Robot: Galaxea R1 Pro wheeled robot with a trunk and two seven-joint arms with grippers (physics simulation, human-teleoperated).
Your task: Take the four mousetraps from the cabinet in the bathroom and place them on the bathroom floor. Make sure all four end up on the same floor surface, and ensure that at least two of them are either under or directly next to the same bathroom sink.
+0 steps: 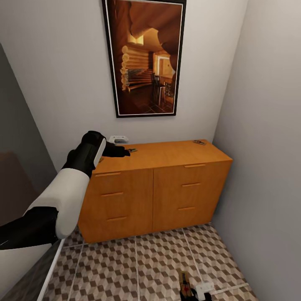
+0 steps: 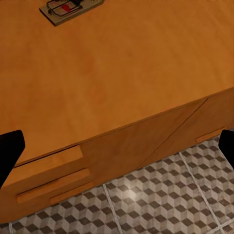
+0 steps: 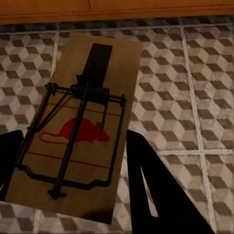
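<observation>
The left gripper hovers over the cabinet top, fingers spread, near a mousetrap; another mousetrap lies at the far right corner. Low down, the right gripper seems to pinch a third mousetrap above the bathroom floor.

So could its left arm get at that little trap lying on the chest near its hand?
Probably yes: the left gripper hovers over the cabinet top, open, with the mousetrap just ahead and nothing between them.
</observation>
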